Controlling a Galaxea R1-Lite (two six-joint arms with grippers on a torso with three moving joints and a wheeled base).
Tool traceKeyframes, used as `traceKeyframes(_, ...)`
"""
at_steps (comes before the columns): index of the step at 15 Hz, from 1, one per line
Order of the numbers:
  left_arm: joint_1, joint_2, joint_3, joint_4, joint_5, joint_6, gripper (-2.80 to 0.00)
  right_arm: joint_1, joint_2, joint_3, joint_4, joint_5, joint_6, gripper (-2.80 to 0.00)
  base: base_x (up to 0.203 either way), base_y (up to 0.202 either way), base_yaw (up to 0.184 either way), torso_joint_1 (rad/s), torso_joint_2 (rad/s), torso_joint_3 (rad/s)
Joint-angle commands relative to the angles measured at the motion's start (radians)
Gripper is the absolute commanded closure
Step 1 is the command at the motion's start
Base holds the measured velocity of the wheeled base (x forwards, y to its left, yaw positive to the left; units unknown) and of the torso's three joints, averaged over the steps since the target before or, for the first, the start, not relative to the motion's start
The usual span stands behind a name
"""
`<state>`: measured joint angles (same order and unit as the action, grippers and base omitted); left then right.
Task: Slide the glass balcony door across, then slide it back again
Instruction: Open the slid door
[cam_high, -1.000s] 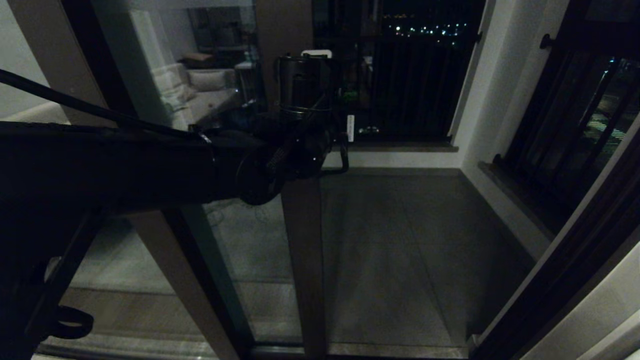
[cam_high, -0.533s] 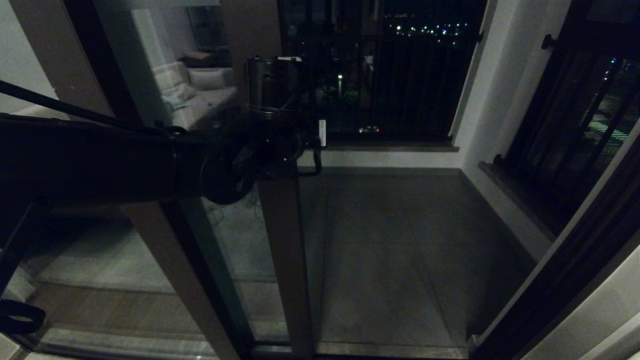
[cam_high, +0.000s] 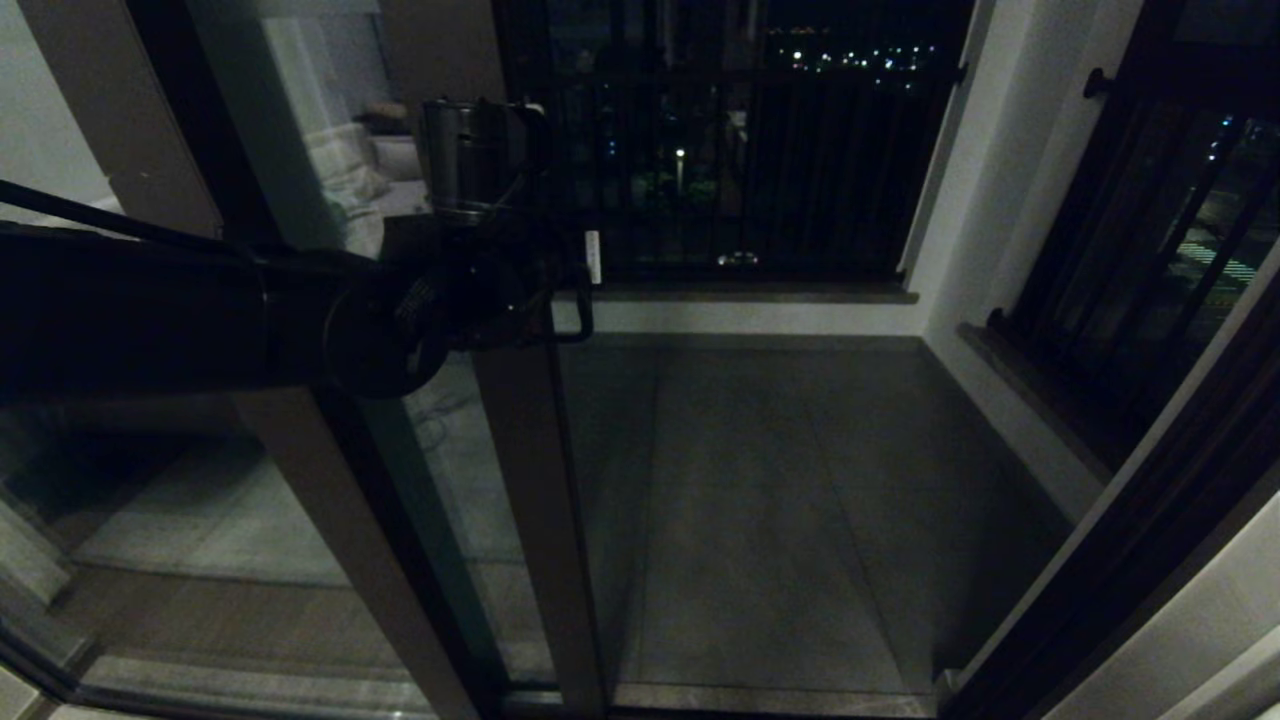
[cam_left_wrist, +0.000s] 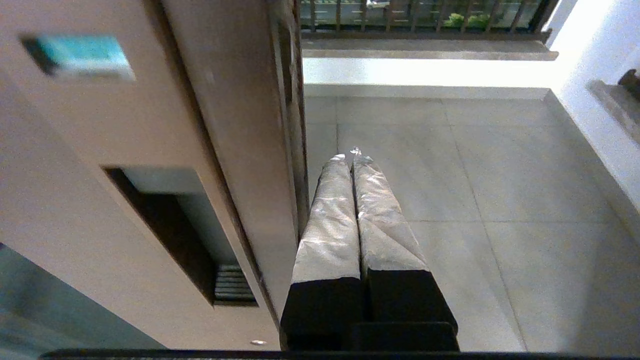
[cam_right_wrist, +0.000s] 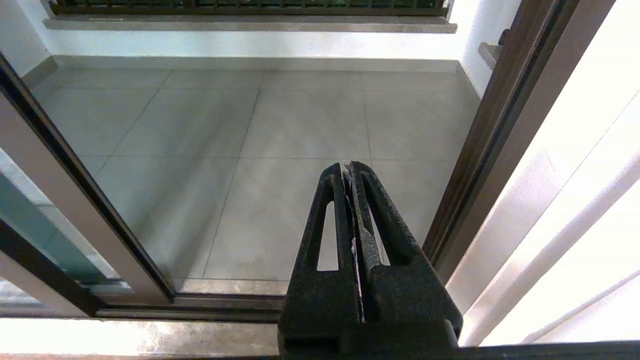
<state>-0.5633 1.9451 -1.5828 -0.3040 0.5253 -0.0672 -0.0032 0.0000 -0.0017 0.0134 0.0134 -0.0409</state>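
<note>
No brand or readable writing shows anywhere; a small teal rectangle on the door frame near the left wrist is too blurred to read.

Left gripper (cam_left_wrist: 352, 152) is clenched, its two silver-wrapped fingers (cam_left_wrist: 330, 220) pressed together with nothing between them, and it sits just beside the free edge of the glass balcony door (cam_high: 530, 480), by the brown stile (cam_left_wrist: 235, 150). Whether the fingers touch that edge cannot be told. A recessed black slot handle (cam_left_wrist: 170, 230) lies in the stile face, apart from the fingers. In the head view the left arm (cam_high: 150, 310) reaches across from the left and covers the stile at mid height, so the gripper itself is hard to make out there.

To the right of the door's edge the opening is wide, with bare grey floor tiles (cam_high: 780, 500) running out to the black-barred railing (cam_high: 760, 180) and, on the right, the dark door jamb (cam_high: 1130, 560).

Right gripper (cam_right_wrist: 350, 170) is also clenched on nothing, low over the threshold track (cam_right_wrist: 225, 302) near the jamb; the head view does not show it
</note>
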Motion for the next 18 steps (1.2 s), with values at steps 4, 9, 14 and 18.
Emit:
traceKeyframes(4,0.088,-0.060,0.061,-0.004,-0.009,0.000,0.00,0.000,0.000,0.000,0.000,0.000,-0.001,0.00,0.000,0.000,0.000,0.000,0.00,0.000)
traceKeyframes(9,0.130,-0.097,0.106,-0.004,-0.024,0.000,0.00,0.000,0.000,0.000,0.000,0.000,-0.001,0.00,0.000,0.000,0.000,0.000,0.00,0.000)
traceKeyframes(14,0.146,-0.106,0.107,-0.004,-0.024,0.000,0.00,0.000,0.000,0.000,0.000,0.000,-0.001,0.00,0.000,0.000,0.000,0.000,0.00,0.000)
traceKeyframes(18,0.146,-0.128,0.120,-0.004,-0.024,-0.002,0.00,0.000,0.000,0.000,0.000,0.000,-0.001,0.00,0.000,0.000,0.000,0.000,0.00,0.000)
